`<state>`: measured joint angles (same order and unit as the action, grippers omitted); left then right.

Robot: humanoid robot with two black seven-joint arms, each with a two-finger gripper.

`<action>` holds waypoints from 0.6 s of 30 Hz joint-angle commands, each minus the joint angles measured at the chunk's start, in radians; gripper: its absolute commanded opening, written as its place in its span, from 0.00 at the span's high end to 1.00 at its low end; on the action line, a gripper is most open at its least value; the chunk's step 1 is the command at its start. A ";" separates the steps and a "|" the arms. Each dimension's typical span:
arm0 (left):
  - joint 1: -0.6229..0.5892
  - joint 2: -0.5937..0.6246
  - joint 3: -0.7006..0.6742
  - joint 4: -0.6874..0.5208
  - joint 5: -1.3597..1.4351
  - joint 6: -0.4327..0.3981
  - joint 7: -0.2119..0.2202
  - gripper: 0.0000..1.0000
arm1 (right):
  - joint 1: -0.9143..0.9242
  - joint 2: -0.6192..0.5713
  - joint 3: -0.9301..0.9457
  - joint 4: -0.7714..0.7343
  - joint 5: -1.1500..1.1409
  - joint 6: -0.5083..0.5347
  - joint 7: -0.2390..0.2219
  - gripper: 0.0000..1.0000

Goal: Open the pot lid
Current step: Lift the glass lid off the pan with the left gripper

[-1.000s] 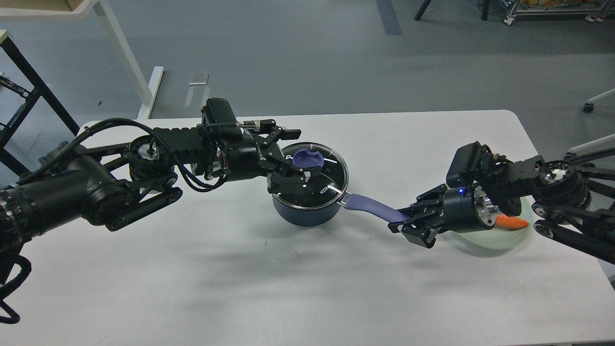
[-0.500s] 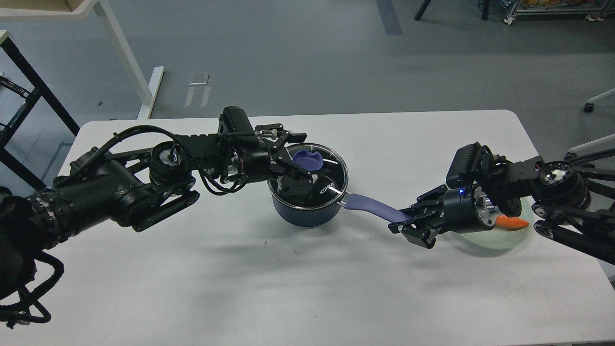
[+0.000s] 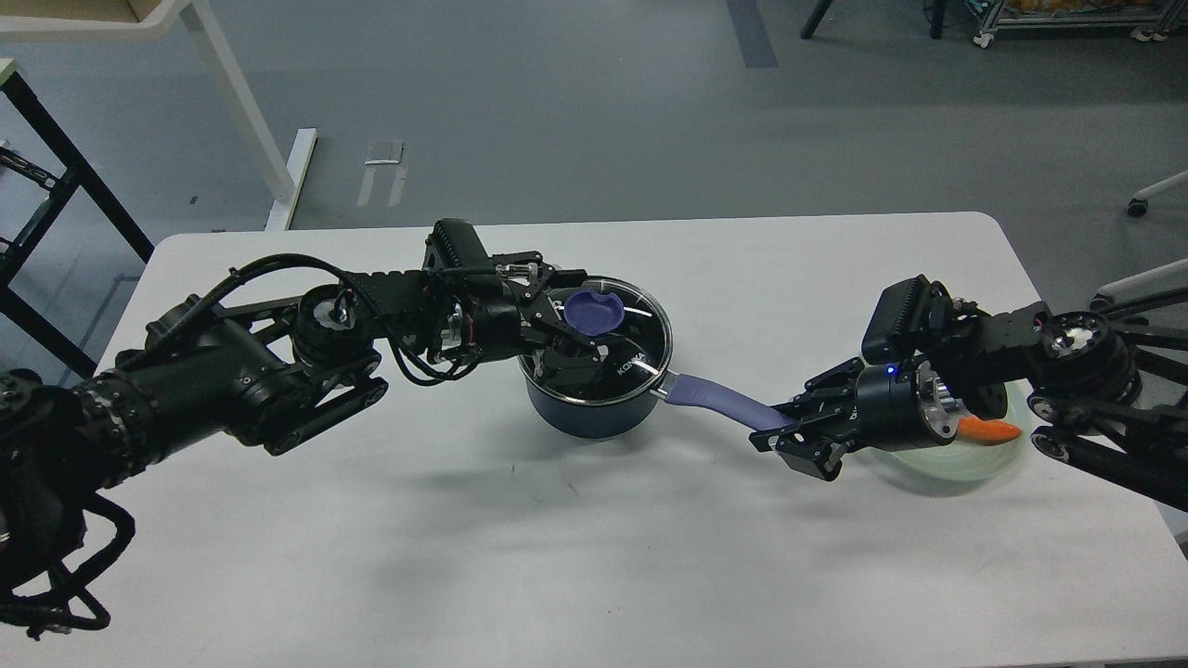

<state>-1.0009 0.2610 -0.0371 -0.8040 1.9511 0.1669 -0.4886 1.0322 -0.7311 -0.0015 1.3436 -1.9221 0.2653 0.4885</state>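
Observation:
A dark blue pot [image 3: 594, 413] stands mid-table under a glass lid [image 3: 640, 339] with a purple knob [image 3: 596, 312]. Its purple handle [image 3: 715, 397] points right. My left gripper [image 3: 568, 315] is open and low over the lid. One finger lies behind the knob's left side and the other in front of it. I cannot tell whether the fingers touch the knob. My right gripper [image 3: 781, 427] is shut on the far end of the pot handle. The lid sits on the pot.
A pale green plate [image 3: 965, 461] with an orange carrot [image 3: 989, 430] lies under my right wrist near the table's right edge. The white table [image 3: 557, 557] spreads in front of the pot.
My left arm has reached in to the right and lowered, so its open fingers now straddle the lid knob. The right gripper, pot and lid have not moved.

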 commanded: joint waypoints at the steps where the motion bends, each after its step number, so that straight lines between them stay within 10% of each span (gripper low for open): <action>1: 0.002 -0.002 -0.001 0.000 -0.004 0.000 0.000 0.11 | -0.001 -0.001 0.000 -0.001 0.000 -0.001 0.000 0.65; 12: -0.005 -0.005 -0.004 -0.006 -0.006 0.000 0.000 0.55 | -0.003 -0.007 0.000 -0.001 0.000 -0.008 0.000 0.64; 18: -0.033 0.021 -0.006 -0.056 -0.006 -0.001 0.000 0.58 | -0.006 -0.008 0.000 -0.001 0.000 -0.009 0.000 0.64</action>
<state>-1.0174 0.2627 -0.0420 -0.8307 1.9448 0.1661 -0.4887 1.0278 -0.7391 -0.0015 1.3422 -1.9220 0.2564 0.4889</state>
